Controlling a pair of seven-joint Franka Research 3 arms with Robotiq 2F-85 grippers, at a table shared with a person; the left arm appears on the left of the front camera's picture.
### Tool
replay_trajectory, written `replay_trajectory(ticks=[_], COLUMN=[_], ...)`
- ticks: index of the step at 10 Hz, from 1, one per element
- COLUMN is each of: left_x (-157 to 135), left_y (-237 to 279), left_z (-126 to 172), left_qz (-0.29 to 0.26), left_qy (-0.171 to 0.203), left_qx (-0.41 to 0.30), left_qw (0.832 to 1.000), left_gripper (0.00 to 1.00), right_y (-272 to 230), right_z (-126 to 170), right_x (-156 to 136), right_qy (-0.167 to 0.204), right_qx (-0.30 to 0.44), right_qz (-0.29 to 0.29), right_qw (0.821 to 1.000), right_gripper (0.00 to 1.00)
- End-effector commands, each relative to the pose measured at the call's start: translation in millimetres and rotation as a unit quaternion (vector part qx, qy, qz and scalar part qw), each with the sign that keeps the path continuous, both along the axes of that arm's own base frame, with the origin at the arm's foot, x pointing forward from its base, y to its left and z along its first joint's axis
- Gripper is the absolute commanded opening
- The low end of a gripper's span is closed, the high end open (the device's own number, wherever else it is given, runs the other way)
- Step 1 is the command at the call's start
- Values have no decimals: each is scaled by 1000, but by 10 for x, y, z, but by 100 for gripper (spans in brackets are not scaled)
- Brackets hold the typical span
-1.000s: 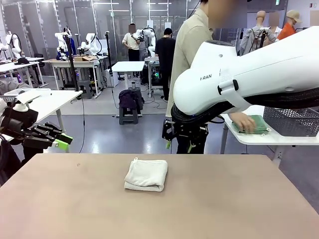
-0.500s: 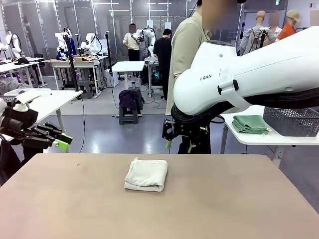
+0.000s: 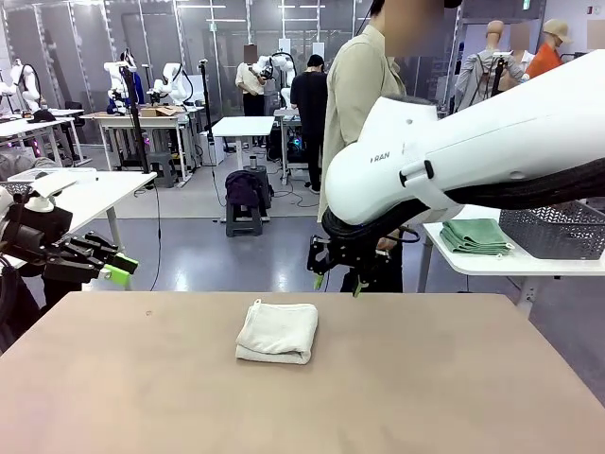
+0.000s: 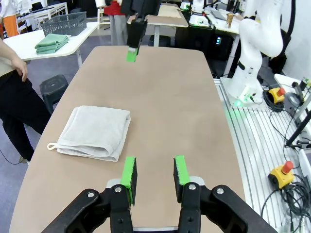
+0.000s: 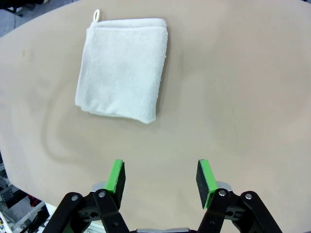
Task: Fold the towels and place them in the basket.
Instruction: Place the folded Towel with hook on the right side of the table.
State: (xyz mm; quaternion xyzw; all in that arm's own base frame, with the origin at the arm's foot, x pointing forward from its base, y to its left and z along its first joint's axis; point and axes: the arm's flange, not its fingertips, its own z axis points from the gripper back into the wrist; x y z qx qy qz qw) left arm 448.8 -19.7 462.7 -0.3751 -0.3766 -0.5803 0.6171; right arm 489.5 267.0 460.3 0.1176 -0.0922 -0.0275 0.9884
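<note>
A folded cream-white towel (image 3: 277, 331) lies on the brown table (image 3: 425, 388), a little left of centre. It also appears as the towel (image 4: 95, 132) in the left wrist view and the towel (image 5: 124, 68) in the right wrist view. My left gripper (image 3: 123, 270) hovers off the table's left edge, open and empty, as its own view confirms (image 4: 154, 174). My right gripper (image 3: 337, 282) hangs above the table's far edge, open with nothing between its pads (image 5: 160, 177). Folded pale green towels (image 3: 477, 235) rest beside the dark wire basket (image 3: 558, 227) on a side table.
A person in a beige shirt (image 3: 359, 95) stands behind the far edge, next to the white side table (image 3: 529, 265). The person's hand (image 4: 19, 65) hangs near the table's end. My right arm's big white link (image 3: 473, 151) spans the upper right.
The person's hand has left the green towels on the side table, and the person has straightened up. My right arm has shifted slightly left. The cream towel and left gripper are unmoved.
</note>
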Motion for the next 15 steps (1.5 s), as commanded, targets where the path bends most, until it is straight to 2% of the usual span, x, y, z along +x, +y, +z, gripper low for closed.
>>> replay_trajectory(ticks=[1, 4, 5, 8, 15], left_x=[-5, -5, -5, -5, -5], left_y=[18, 18, 18, 18, 18], left_z=[21, 21, 21, 21, 21], left_qz=[-9, -9, -9, -9, -9], left_qy=[-5, -5, -5, -5, -5], left_qx=[-3, -3, -3, -3, -3], left_qw=[1000, 1000, 1000, 1000, 1000], left_gripper=[42, 42, 42, 42, 42], right_y=[46, 68, 83, 163, 330], right_z=[-222, -649, -856, -1193, -1548], right_x=[277, 613, 756, 915, 1130], right_qy=[3, 31, 55, 66, 78], right_qx=[14, 32, 39, 56, 66], right_qz=[-12, -24, -19, -33, -52], right_qw=[1000, 999, 998, 996, 993], right_gripper=[74, 74, 74, 74, 74])
